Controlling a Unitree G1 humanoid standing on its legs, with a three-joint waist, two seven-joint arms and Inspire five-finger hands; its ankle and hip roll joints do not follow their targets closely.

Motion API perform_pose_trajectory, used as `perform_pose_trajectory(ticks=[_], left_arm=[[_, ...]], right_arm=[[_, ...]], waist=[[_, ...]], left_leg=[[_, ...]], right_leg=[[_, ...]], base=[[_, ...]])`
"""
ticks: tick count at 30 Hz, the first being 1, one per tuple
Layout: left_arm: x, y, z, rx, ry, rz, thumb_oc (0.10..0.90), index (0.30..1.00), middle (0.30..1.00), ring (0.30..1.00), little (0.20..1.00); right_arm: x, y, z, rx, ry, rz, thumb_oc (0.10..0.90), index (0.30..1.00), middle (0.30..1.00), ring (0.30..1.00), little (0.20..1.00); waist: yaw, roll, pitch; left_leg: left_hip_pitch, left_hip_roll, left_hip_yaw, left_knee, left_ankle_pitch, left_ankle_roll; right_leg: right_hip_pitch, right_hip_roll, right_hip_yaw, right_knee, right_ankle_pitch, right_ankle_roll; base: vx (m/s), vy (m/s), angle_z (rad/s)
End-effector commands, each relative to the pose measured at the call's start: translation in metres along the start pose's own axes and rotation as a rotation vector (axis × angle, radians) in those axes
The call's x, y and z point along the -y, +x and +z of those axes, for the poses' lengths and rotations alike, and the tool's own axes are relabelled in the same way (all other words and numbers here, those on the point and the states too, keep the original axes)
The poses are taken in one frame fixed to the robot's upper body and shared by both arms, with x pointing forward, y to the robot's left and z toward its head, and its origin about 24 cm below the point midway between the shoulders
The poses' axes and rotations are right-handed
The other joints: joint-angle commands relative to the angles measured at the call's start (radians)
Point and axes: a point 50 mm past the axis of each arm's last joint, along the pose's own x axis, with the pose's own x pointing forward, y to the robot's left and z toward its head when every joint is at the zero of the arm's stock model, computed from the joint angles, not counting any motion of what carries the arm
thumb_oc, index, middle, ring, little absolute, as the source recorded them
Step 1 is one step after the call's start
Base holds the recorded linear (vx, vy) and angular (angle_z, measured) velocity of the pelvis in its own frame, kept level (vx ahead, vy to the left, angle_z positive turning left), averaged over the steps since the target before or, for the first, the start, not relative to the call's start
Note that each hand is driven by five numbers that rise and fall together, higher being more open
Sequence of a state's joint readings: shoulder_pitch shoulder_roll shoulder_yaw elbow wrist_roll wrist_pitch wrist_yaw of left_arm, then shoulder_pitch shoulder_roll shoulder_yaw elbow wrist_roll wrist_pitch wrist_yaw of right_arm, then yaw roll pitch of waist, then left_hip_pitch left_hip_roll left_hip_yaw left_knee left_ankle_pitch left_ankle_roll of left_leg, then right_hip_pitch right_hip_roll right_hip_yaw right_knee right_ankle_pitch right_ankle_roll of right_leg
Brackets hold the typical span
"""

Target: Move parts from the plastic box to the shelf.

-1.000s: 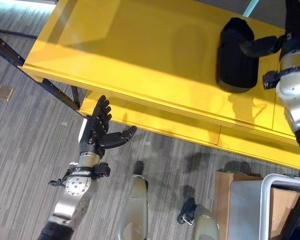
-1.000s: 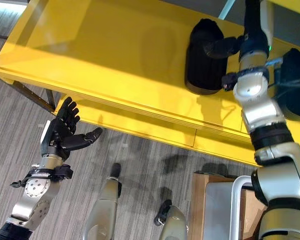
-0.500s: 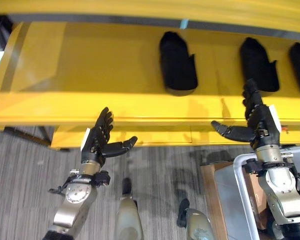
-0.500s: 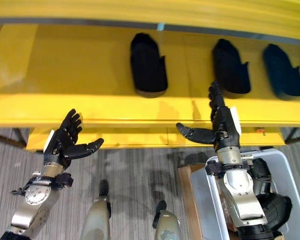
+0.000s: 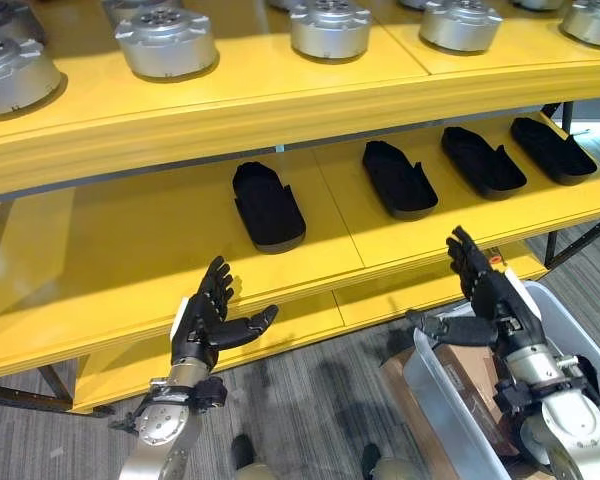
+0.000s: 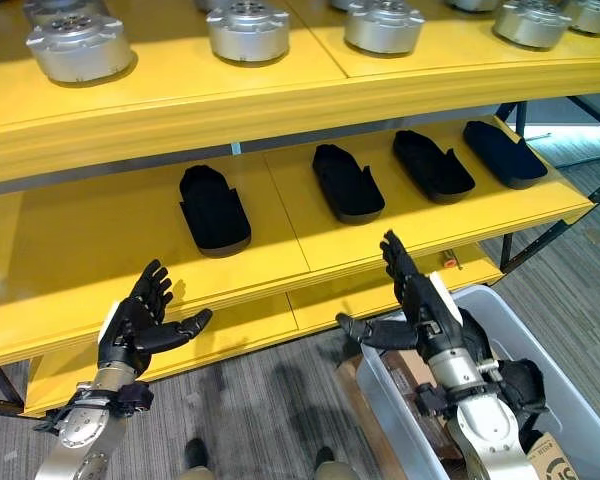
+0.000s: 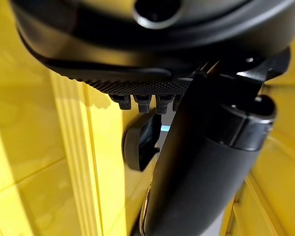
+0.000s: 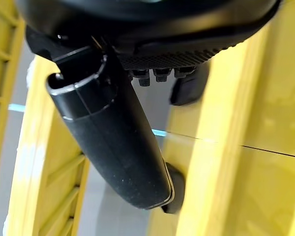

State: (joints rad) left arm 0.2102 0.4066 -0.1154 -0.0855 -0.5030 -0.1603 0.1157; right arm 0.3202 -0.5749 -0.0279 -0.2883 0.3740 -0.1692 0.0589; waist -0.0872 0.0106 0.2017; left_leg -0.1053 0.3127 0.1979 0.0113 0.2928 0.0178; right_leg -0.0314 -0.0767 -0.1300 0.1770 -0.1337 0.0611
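The right hand (image 6: pixel 425 305) has come away from the shelf (image 6: pixel 280 260): a second ago it was up at a black part on the yellow board, and now it hangs in front of the shelf's lip, above the near corner of the plastic box (image 6: pixel 500 330). The whole scene has also shifted between the pictures, so the camera itself has moved. The left hand (image 5: pixel 202 322) is raised in much the same pose as before, out in front of the shelf edge on the robot's left.

Both hands are empty, fingers straight and spread, thumbs standing out to the side; neither touches anything.

Four black parts (image 5: pixel 268 205) lie in a row on the middle board of the shelf, each apart from the next. On the board above stand round silver metal parts (image 5: pixel 165 40), also in a row. More dark parts (image 6: pixel 525 385) lie inside the plastic box, low on the robot's right, partly hidden behind the right arm. A brown cardboard box (image 5: pixel 470 370) sits against the plastic box's left wall.

A label with dark print shows at the lower right corner of the right eye view, too small to read.
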Motion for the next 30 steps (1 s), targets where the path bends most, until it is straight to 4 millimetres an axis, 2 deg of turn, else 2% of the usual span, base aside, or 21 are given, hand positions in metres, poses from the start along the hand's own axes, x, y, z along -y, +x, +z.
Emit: perform_pose_trajectory(ticks=[1, 2, 4, 6, 7, 11, 12, 15, 17, 19, 20, 23, 24, 25, 28, 30], left_arm=[[0.001, 0.014, 0.045, 0.273, 0.027, -0.018, 0.9, 1.0, 1.0, 1.0, 1.0], [0.0, 0.012, 0.046, 0.282, 0.023, -0.006, 0.9, 1.0, 1.0, 1.0, 1.0], [0.0, 0.009, 0.044, 0.278, 0.032, 0.0, 0.9, 1.0, 1.0, 1.0, 1.0], [0.0, 0.008, 0.045, 0.283, 0.027, 0.001, 0.9, 1.0, 1.0, 1.0, 1.0], [0.003, 0.008, 0.045, 0.285, 0.018, -0.006, 0.9, 1.0, 1.0, 1.0, 1.0], [0.007, 0.011, 0.044, 0.286, 0.006, -0.03, 0.9, 1.0, 1.0, 1.0, 1.0], [0.006, 0.013, 0.045, 0.288, 0.007, -0.032, 0.9, 1.0, 1.0, 1.0, 1.0], [0.004, 0.011, 0.044, 0.286, 0.024, -0.023, 0.9, 1.0, 1.0, 1.0, 1.0], [0.002, 0.009, 0.043, 0.278, 0.02, -0.017, 0.9, 1.0, 1.0, 1.0, 1.0], [0.001, 0.006, 0.042, 0.27, 0.019, -0.022, 0.9, 1.0, 1.0, 1.0, 1.0], [0.001, 0.006, 0.041, 0.27, 0.018, -0.022, 0.9, 1.0, 1.0, 1.0, 1.0], [0.002, 0.005, 0.043, 0.27, 0.045, -0.054, 0.9, 1.0, 1.0, 1.0, 1.0], [0.002, 0.005, 0.043, 0.27, 0.045, -0.054, 0.9, 1.0, 1.0, 1.0, 1.0], [0.004, 0.007, 0.044, 0.27, 0.054, -0.063, 0.9, 1.0, 1.0, 1.0, 1.0], [0.006, 0.01, 0.045, 0.276, 0.062, -0.074, 0.9, 1.0, 1.0, 1.0, 1.0], [0.008, 0.015, 0.05, 0.298, 0.079, -0.074, 0.9, 1.0, 1.0, 1.0, 1.0]], right_arm=[[0.007, 0.009, 0.05, 0.3, -0.032, -0.05, 0.9, 1.0, 1.0, 1.0, 1.0], [0.003, 0.012, 0.048, 0.3, -0.012, -0.041, 0.9, 1.0, 1.0, 1.0, 1.0], [-0.002, 0.018, 0.047, 0.308, 0.018, -0.023, 0.9, 1.0, 1.0, 1.0, 1.0], [-0.007, 0.026, 0.046, 0.317, 0.06, -0.018, 0.9, 1.0, 1.0, 1.0, 1.0], [-0.008, 0.029, 0.048, 0.334, 0.066, -0.027, 0.9, 1.0, 1.0, 1.0, 1.0], [-0.011, 0.028, 0.045, 0.324, 0.076, -0.033, 0.9, 1.0, 1.0, 1.0, 1.0], [-0.013, 0.026, 0.042, 0.317, 0.101, -0.041, 0.9, 1.0, 1.0, 1.0, 1.0], [-0.017, 0.026, 0.037, 0.291, 0.139, -0.024, 0.9, 1.0, 1.0, 1.0, 1.0], [-0.023, 0.028, 0.033, 0.273, 0.156, -0.003, 0.9, 1.0, 1.0, 1.0, 1.0], [-0.026, 0.025, 0.029, 0.25, 0.183, 0.014, 0.9, 1.0, 1.0, 1.0, 1.0], [-0.026, 0.024, 0.029, 0.249, 0.183, 0.014, 0.9, 1.0, 1.0, 1.0, 1.0], [-0.025, 0.019, 0.026, 0.229, 0.175, 0.015, 0.9, 1.0, 1.0, 1.0, 1.0], [-0.026, 0.019, 0.026, 0.229, 0.175, 0.015, 0.9, 1.0, 1.0, 1.0, 1.0], [-0.026, 0.019, 0.027, 0.23, 0.165, 0.017, 0.9, 1.0, 1.0, 1.0, 1.0], [-0.028, 0.02, 0.029, 0.241, 0.164, 0.023, 0.9, 1.0, 1.0, 1.0, 1.0], [-0.035, 0.026, 0.034, 0.269, 0.17, 0.043, 0.9, 1.0, 1.0, 1.0, 1.0]], waist=[[0.007, -0.035, -0.069], [0.024, -0.041, -0.068], [0.05, -0.046, -0.069], [0.073, -0.047, -0.073], [0.074, -0.039, -0.073], [0.067, -0.036, -0.088], [0.055, -0.036, -0.103], [0.059, -0.038, -0.11], [0.069, -0.045, -0.108], [0.057, -0.049, -0.108], [0.063, -0.049, -0.108], [0.035, -0.051, -0.105], [0.038, -0.051, -0.105], [0.022, -0.052, -0.095], [0.013, -0.056, -0.075], [0.012, -0.055, -0.043]], left_leg=[[-0.016, -0.098, -0.09, 0.035, -0.112, -0.11], [-0.024, -0.174, -0.183, 0.048, -0.178, -0.083], [-0.023, -0.283, -0.31, 0.042, -0.236, -0.051], [-0.035, -0.377, -0.43, 0.031, -0.243, -0.032], [-0.043, -0.414, -0.463, 0.012, -0.224, -0.026], [-0.014, -0.395, -0.416, -0.018, -0.225, -0.022], [0.006, -0.385, -0.394, -0.046, -0.231, -0.014], [0.036, -0.381, -0.358, -0.07, -0.238, 0.0], [0.057, -0.375, -0.303, -0.087, -0.245, 0.007], [0.072, -0.371, -0.252, -0.091, -0.26, 0.019], [0.073, -0.37, -0.247, -0.091, -0.261, 0.019], [0.091, -0.369, -0.188, -0.098, -0.28, 0.032], [0.091, -0.369, -0.185, -0.098, -0.28, 0.032], [0.093, -0.368, -0.162, -0.099, -0.286, 0.039], [0.092, -0.367, -0.134, -0.099, -0.29, 0.045], [0.093, -0.357, -0.099, -0.097, -0.296, 0.052]], right_leg=[[0.036, 0.048, 0.043, -0.157, 0.061, -0.04], [0.039, 0.045, 0.065, -0.172, 0.07, -0.035], [0.042, 0.059, 0.111, -0.187, 0.09, -0.033], [0.031, 0.077, 0.152, -0.185, 0.1, -0.029], [0.023, 0.095, 0.177, -0.181, 0.106, -0.025], [0.026, 0.092, 0.198, -0.2, 0.119, -0.015], [0.027, 0.089, 0.213, -0.209, 0.125, -0.008], [0.031, 0.083, 0.241, -0.212, 0.134, 0.007], [0.027, 0.08, 0.27, -0.208, 0.146, 0.021], [0.017, 0.077, 0.301, -0.204, 0.158, 0.036], [0.016, 0.078, 0.306, -0.204, 0.158, 0.036], [-0.005, 0.08, 0.354, -0.185, 0.168, 0.057], [-0.006, 0.08, 0.357, -0.183, 0.167, 0.057], [-0.028, 0.083, 0.376, -0.156, 0.168, 0.071], [-0.066, 0.097, 0.402, -0.109, 0.174, 0.083], [-0.114, 0.094, 0.351, -0.031, 0.159, 0.1]], base=[[0.0, 0.0, 0.0], [0.03, -0.027, -0.2], [0.05, -0.016, -0.52], [0.06, 0.04, -1.14], [0.05, 0.068, -0.84], [0.06, 0.124, -0.45], [0.11, 0.201, -0.37], [0.07, 0.113, -0.58], [0.05, 0.121, -0.6], [0.03, 0.13, -0.64], [0.03, 0.125, -0.62], [0.02, 0.135, -0.46], [-0.01, 0.186, -0.37], [-0.01, 0.096, -0.37], [-0.06, 0.109, -0.55], [-0.09, 0.104, -0.98]])
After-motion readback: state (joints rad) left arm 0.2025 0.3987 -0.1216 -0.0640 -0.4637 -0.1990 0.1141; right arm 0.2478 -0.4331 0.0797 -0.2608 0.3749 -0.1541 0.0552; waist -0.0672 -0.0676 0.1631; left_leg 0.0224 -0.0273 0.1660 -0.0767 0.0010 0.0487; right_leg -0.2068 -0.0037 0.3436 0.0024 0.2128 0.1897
